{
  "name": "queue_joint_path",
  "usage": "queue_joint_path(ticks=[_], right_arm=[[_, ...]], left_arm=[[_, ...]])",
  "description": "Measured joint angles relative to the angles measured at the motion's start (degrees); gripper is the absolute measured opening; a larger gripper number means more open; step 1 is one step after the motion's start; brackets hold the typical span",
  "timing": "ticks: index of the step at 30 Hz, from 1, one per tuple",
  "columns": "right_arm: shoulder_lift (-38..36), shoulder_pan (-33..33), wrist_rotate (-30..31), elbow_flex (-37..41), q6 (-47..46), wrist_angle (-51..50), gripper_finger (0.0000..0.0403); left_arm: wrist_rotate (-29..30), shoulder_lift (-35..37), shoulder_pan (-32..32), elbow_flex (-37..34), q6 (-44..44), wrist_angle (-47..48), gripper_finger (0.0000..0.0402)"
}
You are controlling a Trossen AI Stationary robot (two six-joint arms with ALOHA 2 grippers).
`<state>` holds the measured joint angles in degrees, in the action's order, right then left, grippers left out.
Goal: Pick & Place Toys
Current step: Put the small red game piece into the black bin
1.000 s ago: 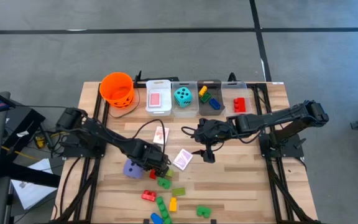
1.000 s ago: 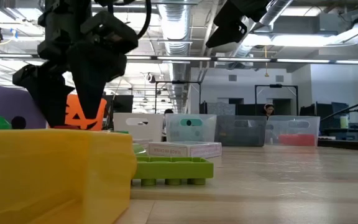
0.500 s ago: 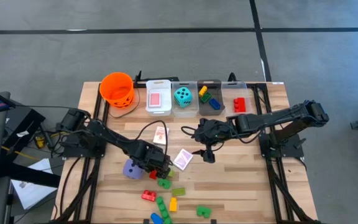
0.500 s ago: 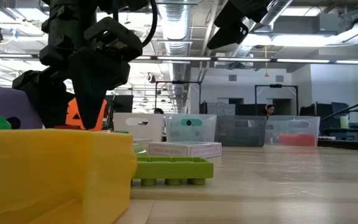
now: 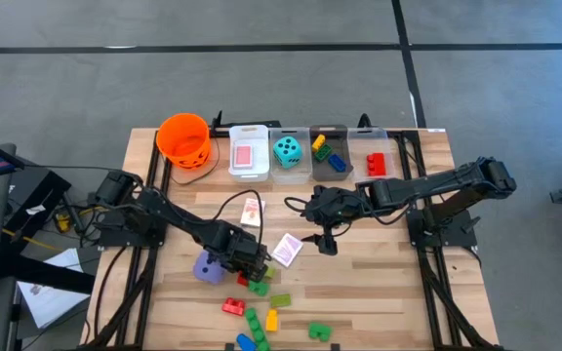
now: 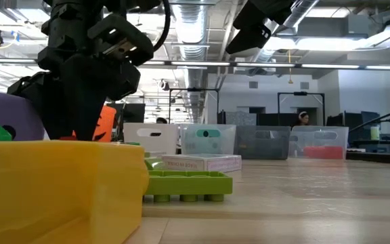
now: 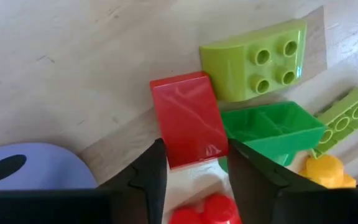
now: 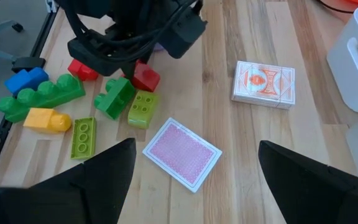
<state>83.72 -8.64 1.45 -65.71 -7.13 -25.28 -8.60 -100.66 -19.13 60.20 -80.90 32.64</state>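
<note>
My left gripper [image 7: 194, 168] is low over the brick pile near the table's front, fingers pointing down. Its open fingers stand on either side of the near end of a red brick [image 7: 188, 118] that lies flat on the wood; the brick also shows in the right wrist view [image 8: 145, 78]. A light-green brick [image 7: 257, 59] and a green brick [image 7: 269, 127] lie right beside it, and the purple die [image 5: 206, 265] is on its other side. My right gripper [image 5: 322, 237] hovers wide open and empty above the table's middle, next to a pink-backed card [image 8: 182, 152]. My left gripper's fingertips [image 7: 157, 165] flank the red brick's two long sides [image 7: 169, 146] at its near end, coming from above. I cannot tell whether they touch it. The brick lies flat on the table.
Several more bricks [image 8: 42, 99] lie toward the front edge. A card box [image 8: 264, 84] lies mid-table. At the far edge stand an orange bucket [image 5: 183, 138], a white bin [image 5: 249, 151], and clear bins holding the teal die [image 5: 286, 149], bricks [image 5: 328, 151] and a red brick [image 5: 376, 164].
My left gripper has gone down and slightly toward the table's near edge, onto the red brick. My right arm has kept still.
</note>
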Motion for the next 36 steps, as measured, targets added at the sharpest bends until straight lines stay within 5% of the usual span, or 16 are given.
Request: queue_joint_path(ticks=[18, 28, 36], right_arm=[[0.0, 0.0, 0.0, 0.0, -1.5, 0.3, 0.0331], [-3.8, -0.3, 0.6, 0.0, -1.9, 1.6, 0.0331], [-14.4, -0.3, 12.0, 0.0, -0.6, 1.8, 0.0331]], left_arm=[[-1.0, 4.1, 1.9, -0.1, 6.3, -1.4, 0.0129], [17.3, 18.3, 4.8, 0.0, 9.5, -1.1, 0.0129], [33.2, 28.0, 6.0, 0.0, 10.7, -1.2, 0.0129]])
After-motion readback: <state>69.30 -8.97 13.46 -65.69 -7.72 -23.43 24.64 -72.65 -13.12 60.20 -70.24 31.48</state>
